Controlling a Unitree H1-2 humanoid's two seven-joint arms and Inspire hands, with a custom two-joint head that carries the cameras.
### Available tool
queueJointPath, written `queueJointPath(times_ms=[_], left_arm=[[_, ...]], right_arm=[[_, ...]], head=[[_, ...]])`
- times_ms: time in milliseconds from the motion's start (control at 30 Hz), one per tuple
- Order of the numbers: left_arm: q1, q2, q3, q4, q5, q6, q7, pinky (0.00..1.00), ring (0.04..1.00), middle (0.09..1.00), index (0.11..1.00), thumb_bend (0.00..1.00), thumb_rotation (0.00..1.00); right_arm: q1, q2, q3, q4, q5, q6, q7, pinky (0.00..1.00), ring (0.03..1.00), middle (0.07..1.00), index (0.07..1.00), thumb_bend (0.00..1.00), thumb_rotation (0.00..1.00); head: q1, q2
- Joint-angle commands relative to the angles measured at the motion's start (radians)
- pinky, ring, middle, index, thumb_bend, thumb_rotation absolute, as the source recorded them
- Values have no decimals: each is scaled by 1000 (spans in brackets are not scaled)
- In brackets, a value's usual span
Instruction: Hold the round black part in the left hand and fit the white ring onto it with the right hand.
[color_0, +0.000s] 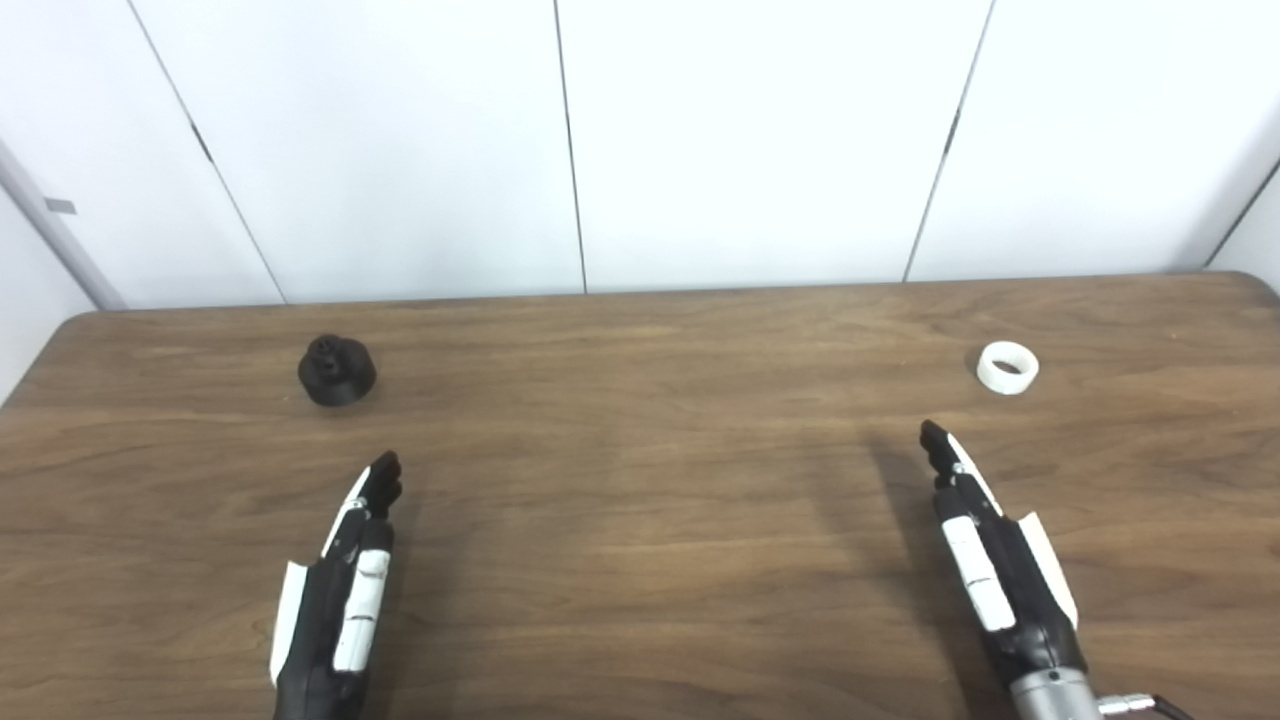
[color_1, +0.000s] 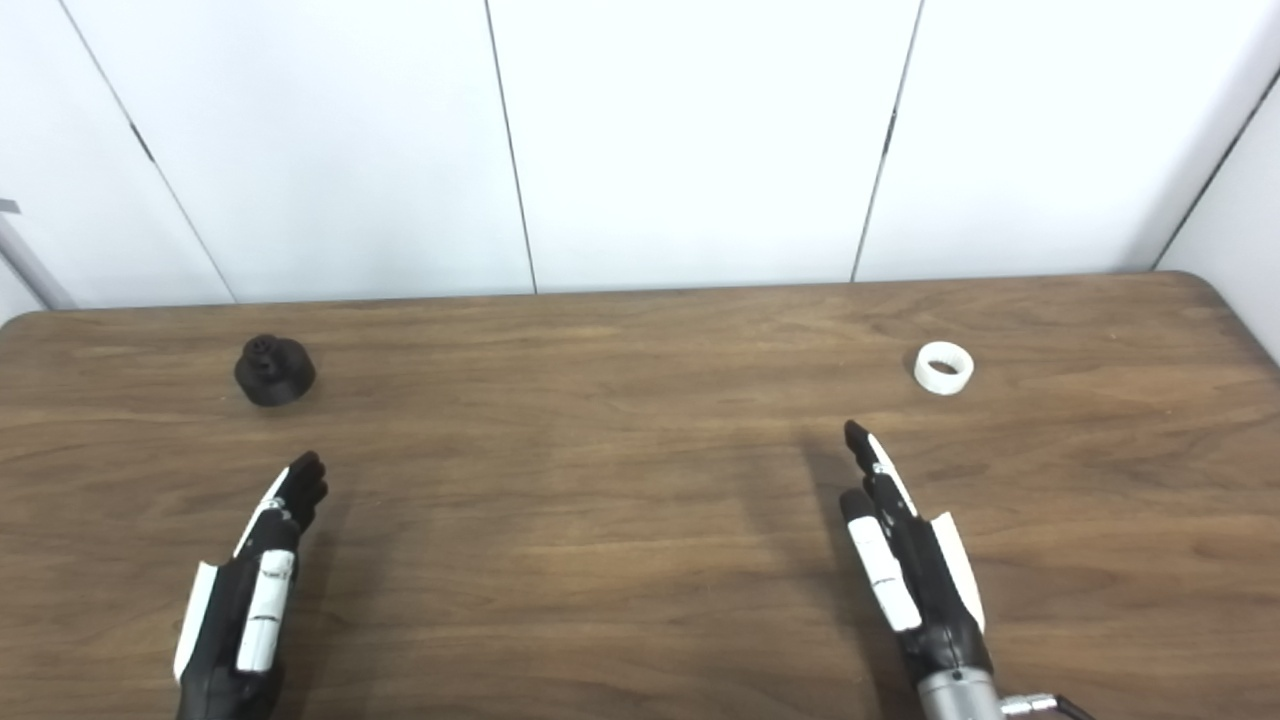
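Both my left hand (color_0: 340, 590) and right hand (color_0: 990, 560) hover flat, fingers extended, empty. Black part (color_0: 337, 370) and white ring (color_0: 1007, 367) sit well apart on the desk (color_0: 640, 520); I judge either could skid if nudged.

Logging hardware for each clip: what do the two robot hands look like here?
Both match: the left robot hand and the right robot hand are slim and black, with white panels along the fingers and outer edge and black fingertips. The right one ends in a silver metal wrist cuff with a connector and a dark cable.
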Motion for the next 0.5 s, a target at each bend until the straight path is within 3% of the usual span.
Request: queueJointPath(times_ms=[0,200,467], left_arm=[[75,17,-7,1,7,-18,2,1000,956,950,940,565,885],[78,16,-14,-2,12,-22,0,1000,959,954,942,547,881],[82,-2,-30,-5,34,-7,5,1000,955,947,934,563,862]], right_arm=[[45,-6,2,-30,7,-42,0,1000,988,969,962,507,1000],[48,-12,1,-26,7,-45,0,1000,991,967,961,517,1000],[50,-29,-13,2,42,-68,18,1000,995,972,975,498,1000]], head=[[4,1],[30,0],[133,-27]])
